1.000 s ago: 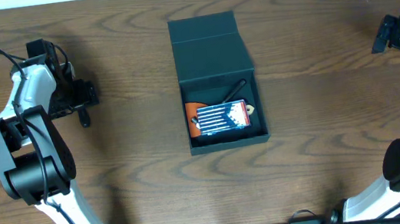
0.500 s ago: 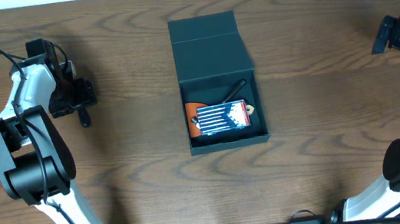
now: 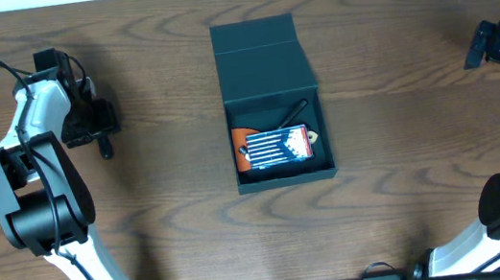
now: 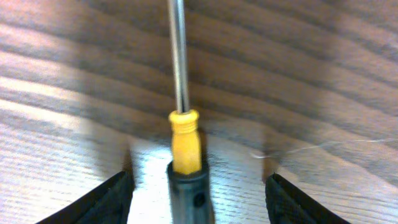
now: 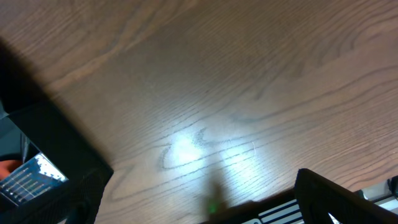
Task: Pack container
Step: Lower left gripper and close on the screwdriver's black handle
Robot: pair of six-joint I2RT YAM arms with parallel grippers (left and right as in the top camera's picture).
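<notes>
The container (image 3: 284, 180) is a dark teal box at the table's centre, its flap lid (image 3: 258, 57) lying open behind it. Inside it are a blue bit case (image 3: 275, 146), an orange item and a black-handled tool. At the left, my left gripper (image 3: 102, 130) is low over a screwdriver (image 4: 185, 140) with a yellow collar, dark handle and steel shaft. In the left wrist view its handle lies between my left gripper's (image 4: 199, 186) fingers with a gap on each side, so the gripper is open. My right gripper (image 3: 484, 43) hangs open at the far right with nothing in it.
The right wrist view shows bare wood under my right gripper (image 5: 199, 193) and a corner of the container (image 5: 56, 143) at its left edge. The arm bases stand at the near left and near right corners.
The left gripper's fingers have drawn in slightly around the screwdriver. The container and the right arm have not moved.
</notes>
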